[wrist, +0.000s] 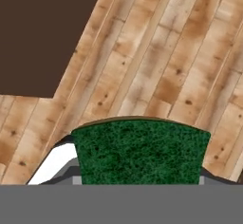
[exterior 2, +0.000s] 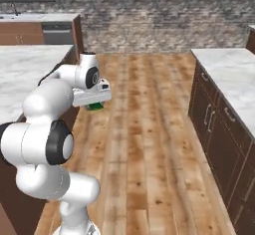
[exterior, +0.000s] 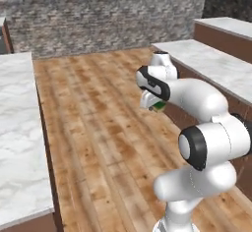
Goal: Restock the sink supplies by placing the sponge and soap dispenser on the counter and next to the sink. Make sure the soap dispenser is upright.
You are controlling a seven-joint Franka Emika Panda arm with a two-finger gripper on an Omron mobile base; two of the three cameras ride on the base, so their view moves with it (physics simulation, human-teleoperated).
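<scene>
Nearest you, the sponge (wrist: pixel 140 151) sits pinched in your jaws, carried above the wooden floor (wrist: pixel 156 66) beside a dark cabinet (wrist: pixel 42 33).

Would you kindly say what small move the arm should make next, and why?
Probably carry the sponge toward the sink counter: the tool is shut on it above the wooden floor, with no sink nearby yet.
</scene>
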